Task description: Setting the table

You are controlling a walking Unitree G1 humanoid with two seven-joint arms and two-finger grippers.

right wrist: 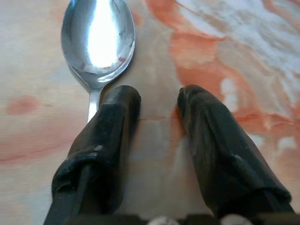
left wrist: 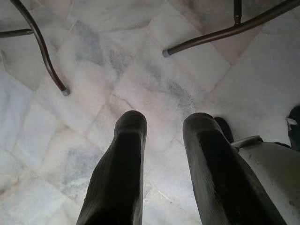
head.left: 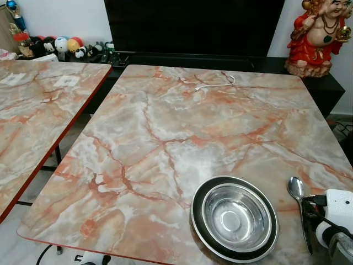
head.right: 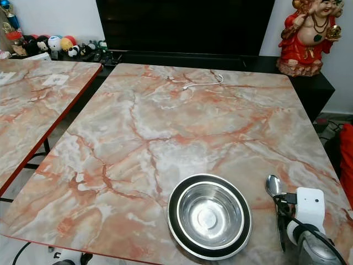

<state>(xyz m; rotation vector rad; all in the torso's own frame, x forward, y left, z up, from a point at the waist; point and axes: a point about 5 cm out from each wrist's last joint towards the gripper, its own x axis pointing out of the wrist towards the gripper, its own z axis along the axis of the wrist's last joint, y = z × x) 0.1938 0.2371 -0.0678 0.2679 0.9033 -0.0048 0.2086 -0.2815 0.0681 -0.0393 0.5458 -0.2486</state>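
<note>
Right wrist view: right gripper (right wrist: 158, 101) low over the marbled orange-and-white tabletop (right wrist: 243, 56), its two black fingers (right wrist: 206, 140) parted with bare table in the gap, nothing grasped. Shiny silver metal spoon (right wrist: 98, 40) lies bowl-up on the table, bowl just beyond the fingertips; one finger sits over the spoon's handle, whether it touches it cannot be told. Spoon is not between the fingers.

Head views: same spoon (head.left: 298, 190) lies flat near the table's near right corner, bowl end pointing away from the robot, handle running back just left of the white wrist housing (head.left: 339, 212) of the right arm. Just left of the spoon, apart from it, a round stainless steel bowl (head.left: 236, 216) sits inside a dark-rimmed round plate (head.left: 197, 218), upright, nothing in it. Rest of the marble-pattern table (head.left: 165, 127) is bare except a thin white cable (head.left: 215, 84) near the far edge. Second table with matching marble top and red edge (head.left: 38, 110) stands to the left, separated by a gap. Beyond: black cabinet (head.left: 193, 25), red-robed laughing figurine (head.left: 317, 36) at far right, row of small round toy figures (head.left: 63, 45) at far left.

Left wrist view: left gripper (left wrist: 161, 124) hangs over pale marble floor tiles (left wrist: 140, 79), fingers apart, holding nothing; dark metal furniture legs (left wrist: 44, 51) nearby.
</note>
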